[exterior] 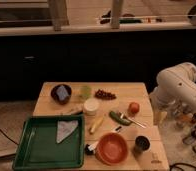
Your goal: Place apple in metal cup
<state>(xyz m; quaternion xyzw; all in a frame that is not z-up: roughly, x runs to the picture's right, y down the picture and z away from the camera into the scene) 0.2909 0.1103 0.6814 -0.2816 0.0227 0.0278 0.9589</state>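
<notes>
The apple (134, 107), small, round and red-orange, lies on the wooden table (48, 106) near its right edge. The metal cup (142, 144), short and dark grey, stands upright at the front right, in front of the apple and right of the orange bowl (111, 148). My white arm (178, 85) reaches in from the right. Its gripper (159, 118) hangs just past the table's right edge, to the right of the apple and behind the cup. It holds nothing that I can see.
A green tray (41, 147) with a pale cloth sits front left. Also on the table are a dark bowl (61, 93), a pale green cup (85, 91), grapes (105, 94), a white container (91, 105), a green vegetable (118, 117), a utensil (135, 121) and a banana (96, 125). Bottles (191, 127) stand on the right.
</notes>
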